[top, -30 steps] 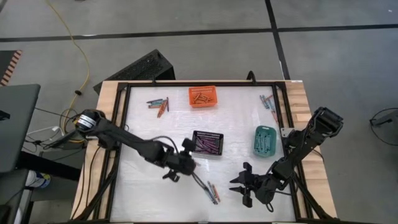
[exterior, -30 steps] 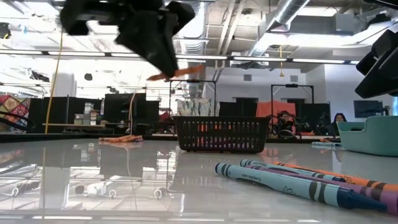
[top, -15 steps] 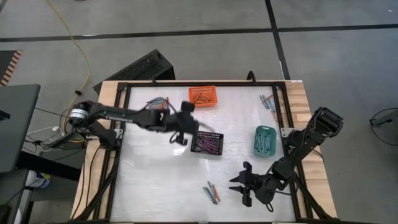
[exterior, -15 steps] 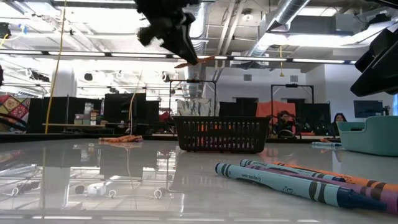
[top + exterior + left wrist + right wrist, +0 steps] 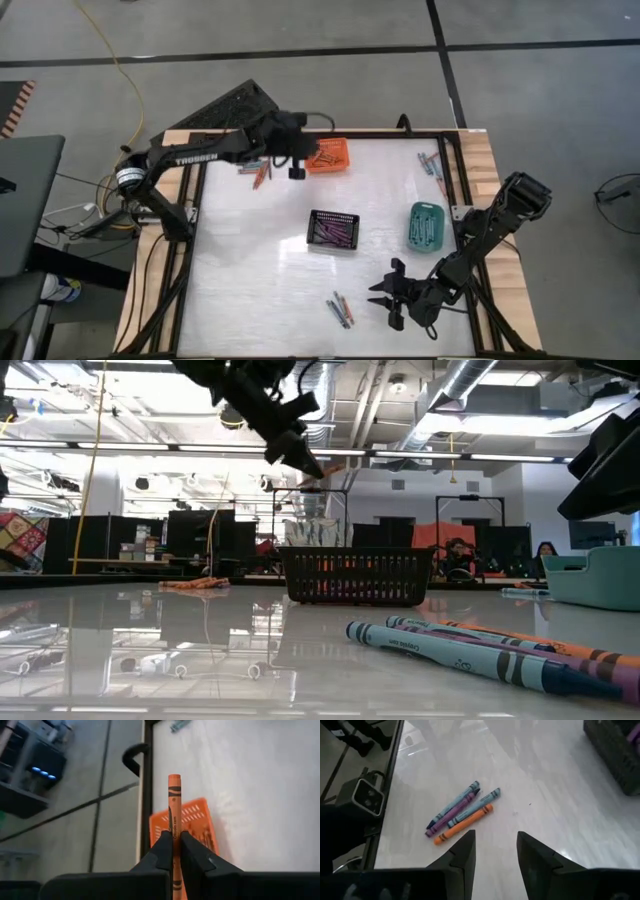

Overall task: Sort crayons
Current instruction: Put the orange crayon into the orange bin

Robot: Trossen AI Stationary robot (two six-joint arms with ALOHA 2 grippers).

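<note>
Because the orange crayon [image 5: 174,805] belongs with its own colour, the left gripper [image 5: 296,170] holds it above the tabletop [image 5: 250,260], just beside the orange basket [image 5: 327,155], with its fingers [image 5: 161,852] clamped on the stick so that the tip points toward the basket. Apparently the release comes next. At the near edge the right gripper [image 5: 385,300] waits with fingers [image 5: 462,852] apart beside four loose crayons [image 5: 462,812], probably its next pick.

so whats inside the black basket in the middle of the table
Purple crayons lie in the black basket, seen from above. In the low view its mesh wall hides most of them, so their count and anything beneath them cannot be told.
</note>
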